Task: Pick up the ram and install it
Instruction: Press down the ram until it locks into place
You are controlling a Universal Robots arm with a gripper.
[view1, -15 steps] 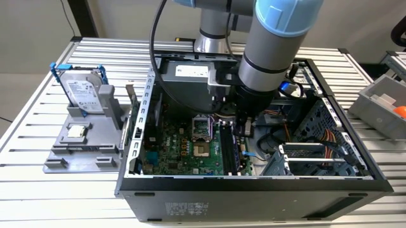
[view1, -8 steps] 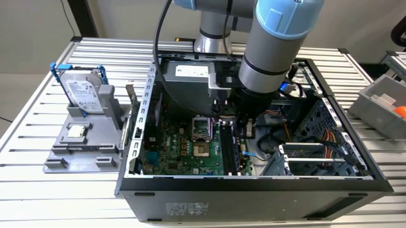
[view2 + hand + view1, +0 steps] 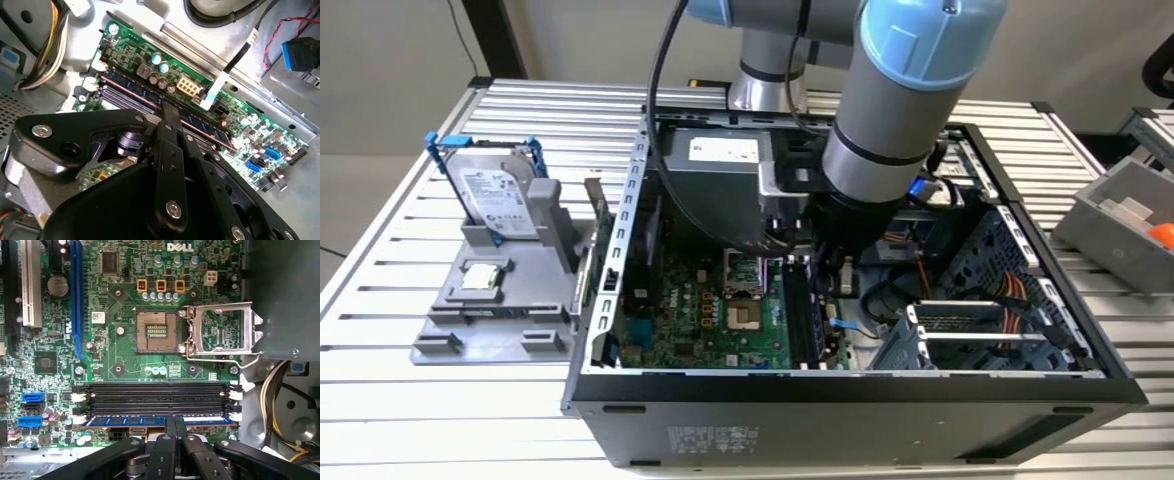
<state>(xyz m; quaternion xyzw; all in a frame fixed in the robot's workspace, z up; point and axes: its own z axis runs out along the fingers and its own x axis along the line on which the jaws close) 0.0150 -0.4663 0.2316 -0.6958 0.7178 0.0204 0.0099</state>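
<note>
gripper (image 3: 172, 426) | jaws closed on ram (image 3: 150, 420) | ram sits in outermost mobo (image 3: 120, 350) slot, seated depth unclear

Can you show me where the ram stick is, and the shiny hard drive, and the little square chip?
ram (image 3: 150, 420), first wrist view, on its blue face.
hard drive (image 3: 496, 190), exterior view, on its silver face.
processor chip (image 3: 483, 278), exterior view, on its silver top.

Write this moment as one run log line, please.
gripper: shut on ram | long dark blue ram stick: at outermost motherboard slot | processor socket: open, empty
</note>
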